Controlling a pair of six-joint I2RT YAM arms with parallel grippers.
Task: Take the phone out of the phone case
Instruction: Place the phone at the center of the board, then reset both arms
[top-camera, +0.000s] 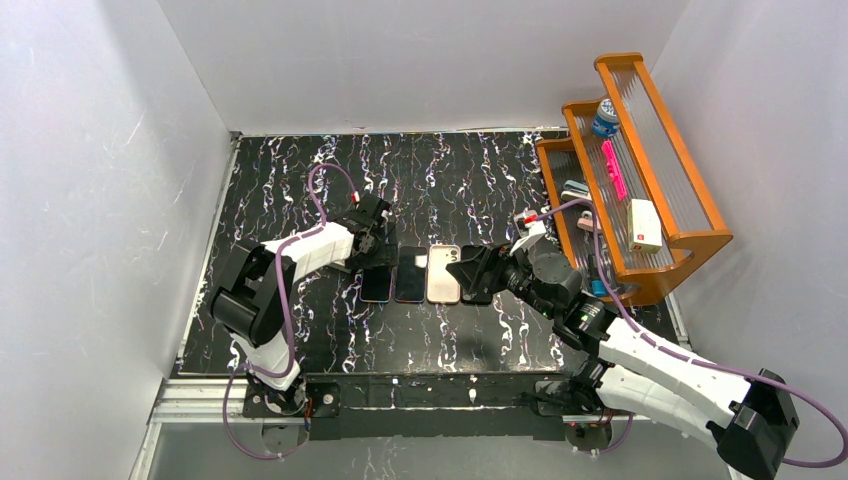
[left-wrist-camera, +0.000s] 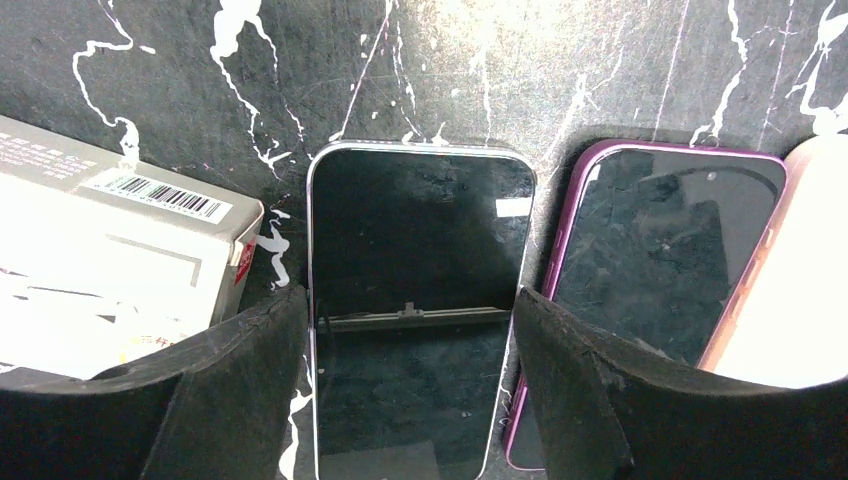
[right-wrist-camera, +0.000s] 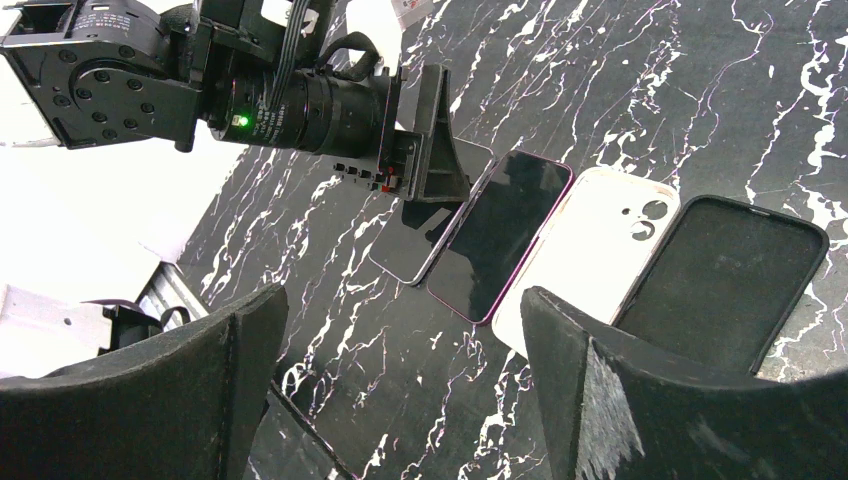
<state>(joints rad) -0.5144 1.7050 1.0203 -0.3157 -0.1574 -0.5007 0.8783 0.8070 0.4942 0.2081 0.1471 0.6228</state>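
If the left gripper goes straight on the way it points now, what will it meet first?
Most likely the silver-edged phone, lying screen up right between its fingers, which straddle its long edges. They may already touch it, or may reach the table beside it. Depth is unclear.

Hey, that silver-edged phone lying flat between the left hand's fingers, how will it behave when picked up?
Probably stiff: the silver-edged phone looks like a flat, rigid slab. Likely slippery, given its glossy, reflective screen and thin rounded rim. Lying flush on the table, it may slide rather than lift.
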